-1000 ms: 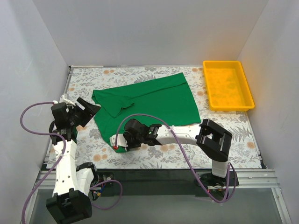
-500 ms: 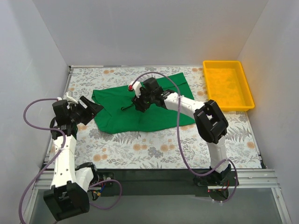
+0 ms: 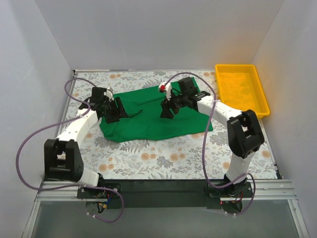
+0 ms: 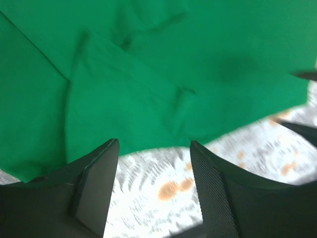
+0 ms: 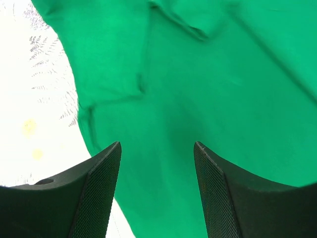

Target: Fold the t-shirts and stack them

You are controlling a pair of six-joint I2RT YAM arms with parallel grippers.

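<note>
- Top external view, starting on the side farthest from the tray [image 3: 220, 92]: the left gripper [image 3: 117, 110] hangs over the end of the t-shirt [image 3: 148, 125] that lies away from the tray. Its fingers are spread and there is nothing between them.
- Left wrist view is smeared, but a sleeve flap [image 4: 124, 99] and the shirt's edge show just ahead of those fingers. The danger is a pinch here catching the flap alone, or only the top layer, so the fold comes out crooked.
- Moving toward the tray, the t-shirt lies on the table [image 3: 163, 154], left of the tray and apart from it. It is rumpled, with creases across its middle. To my eye it's no neat shape yet, and folding over those creases would press them in.
- Closer to the tray, the right gripper [image 3: 167, 112] is also spread and empty. It sits above plain cloth, not at an edge, so closing there would bunch up a wad and give no clean corner.
- Both grippers work the same shirt and are near each other. Unequal pulls would skew the cloth, and crossing paths could knock the arms together.
- The right arm's purple cable [image 3: 203, 154] loops over the tray-side part of the shirt, so a low sweep might drag the cloth.
- Last comes the tray itself. A wide swing that way could nudge it.
</note>
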